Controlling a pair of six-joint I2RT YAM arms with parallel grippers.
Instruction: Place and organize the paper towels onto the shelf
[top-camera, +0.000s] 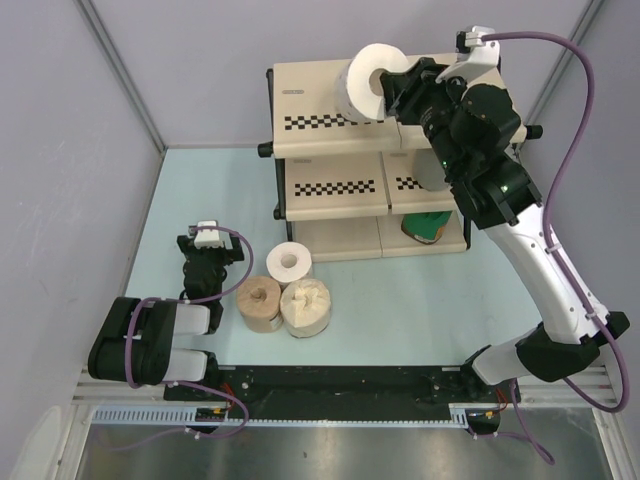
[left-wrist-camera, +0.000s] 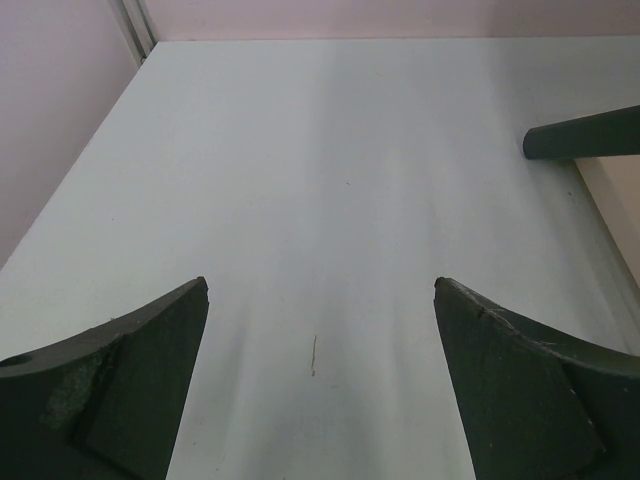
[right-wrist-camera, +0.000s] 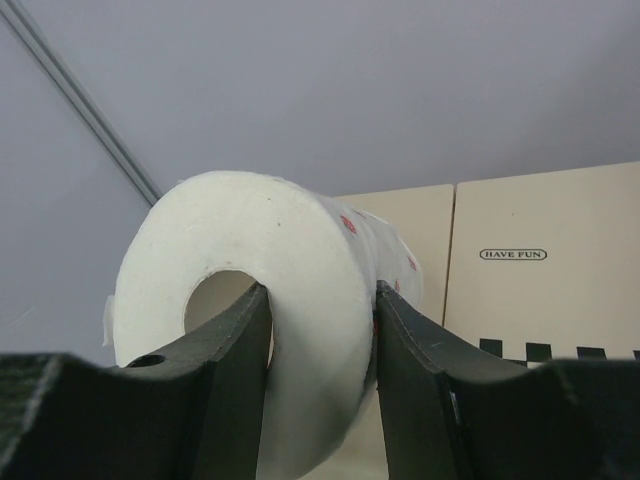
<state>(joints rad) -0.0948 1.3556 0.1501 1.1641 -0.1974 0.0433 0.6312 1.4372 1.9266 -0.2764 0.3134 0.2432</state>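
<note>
Dotted roll (top-camera: 370, 80) over shelf (top-camera: 310, 100) top, unreleased.
Right gripper (top-camera: 386, 93) clamps its wall; left gripper (left-wrist-camera: 320, 290) wide, empty; three rolls (top-camera: 288, 262) wait on table (top-camera: 400, 310).

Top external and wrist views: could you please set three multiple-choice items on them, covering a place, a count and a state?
1. Where is the red-dotted roll? A on the lowest tier; B in the right hand over the shelf top; C on the middle tier.
2. How many rolls stand on the table before the shelf? A one; B five; C three.
3. How is the left hand? A open, empty; B shut on a roll; C shut on the frame.
1 B, its fingers pinch the roll's wall; 2 C, white, tan and cream; 3 A, spread wide, nothing in it.
</note>
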